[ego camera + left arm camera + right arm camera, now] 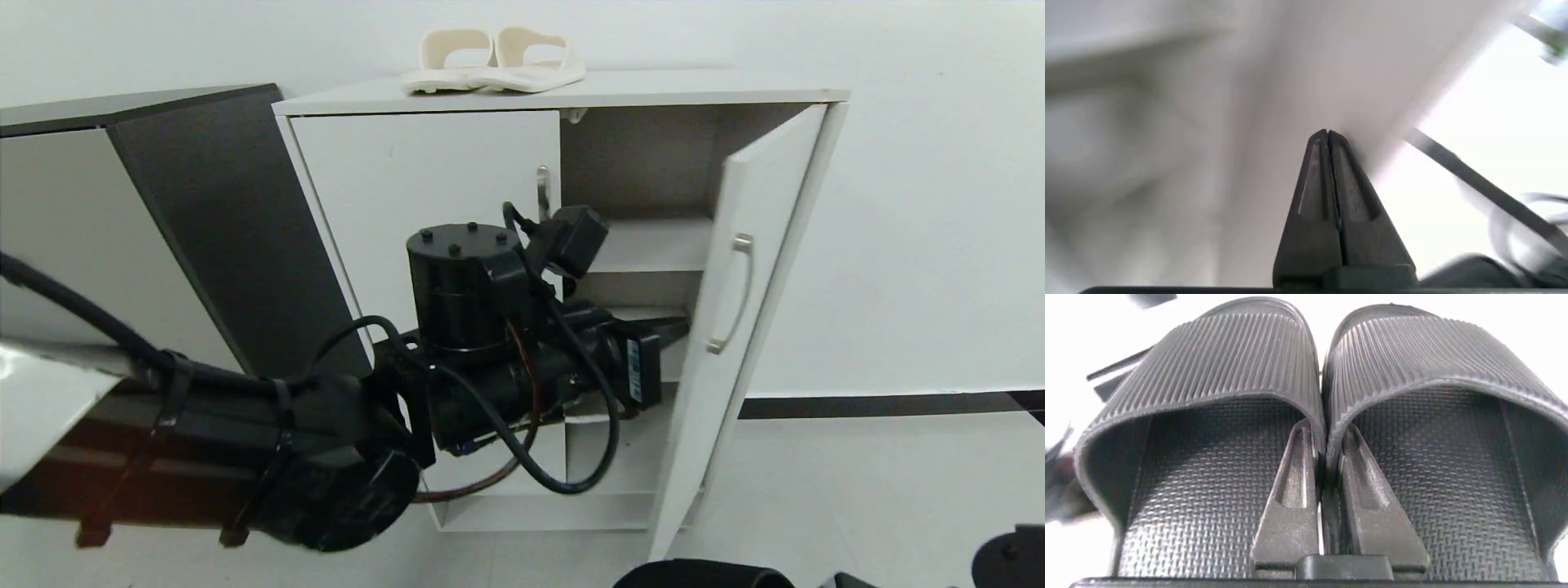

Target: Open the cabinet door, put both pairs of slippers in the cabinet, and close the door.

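We found the white cabinet [702,86] with its right door [759,204] swung open. The left arm [490,359] stood in the opening, the left jaws closed on nothing amid blurred white surfaces. Cream slippers [494,61] lay on the cabinet's top. The right jaws clamped the dark slippers [1233,367] by their adjoining inner strap walls.

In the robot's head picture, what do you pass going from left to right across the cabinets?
dark cabinet → closed white door → handle → shelf in the open half → open door → wall
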`<state>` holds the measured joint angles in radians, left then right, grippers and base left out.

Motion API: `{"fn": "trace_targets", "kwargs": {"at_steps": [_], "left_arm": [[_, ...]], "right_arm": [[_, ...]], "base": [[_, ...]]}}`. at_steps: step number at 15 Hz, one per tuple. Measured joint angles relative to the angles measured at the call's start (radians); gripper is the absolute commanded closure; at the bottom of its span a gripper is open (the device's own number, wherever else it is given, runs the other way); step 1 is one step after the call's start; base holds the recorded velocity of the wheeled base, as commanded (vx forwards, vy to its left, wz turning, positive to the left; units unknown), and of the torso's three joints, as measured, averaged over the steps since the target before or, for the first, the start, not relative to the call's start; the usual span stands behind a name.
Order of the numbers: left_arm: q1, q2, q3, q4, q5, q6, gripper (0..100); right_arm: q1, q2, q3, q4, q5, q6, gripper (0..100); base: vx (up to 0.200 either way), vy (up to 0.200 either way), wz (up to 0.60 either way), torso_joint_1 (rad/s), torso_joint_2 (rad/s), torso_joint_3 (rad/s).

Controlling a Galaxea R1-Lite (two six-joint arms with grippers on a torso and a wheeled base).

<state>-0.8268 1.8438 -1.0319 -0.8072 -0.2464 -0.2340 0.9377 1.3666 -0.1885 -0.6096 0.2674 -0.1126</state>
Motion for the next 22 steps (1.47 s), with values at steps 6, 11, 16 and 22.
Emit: {"fn": "trace_targets", "kwargs": {"at_steps": [6,11,16,22], "left_arm": [[0.144,-0.096,0.042,0.013,0.267,0.095,100],[0.222,-0.469,0.233,0.315,0.637,0.193,100],[0.501,-1.078,0.505,0.672,0.763,0.216,100],[0.796,-1.728,0.947,0.845,0.440,0.262,100]], "right_arm": [[0.031,0.099,-0.128,-0.045,-0.388,0.153,100],[-0.118,0.393,-0.321,-0.344,-0.870,0.277,100],[-0.159,0.476,-0.343,-0.352,-0.884,0.279,100],[-0.162,0.483,-0.332,-0.353,-0.877,0.283,100]], "base": [[0.000,0.000,0.00,0.000,0.00,0.000],[0.000,0.000,0.00,0.000,0.00,0.000],[0.000,0.000,0.00,0.000,0.00,0.000],[0.000,0.000,0.00,0.000,0.00,0.000]]}}
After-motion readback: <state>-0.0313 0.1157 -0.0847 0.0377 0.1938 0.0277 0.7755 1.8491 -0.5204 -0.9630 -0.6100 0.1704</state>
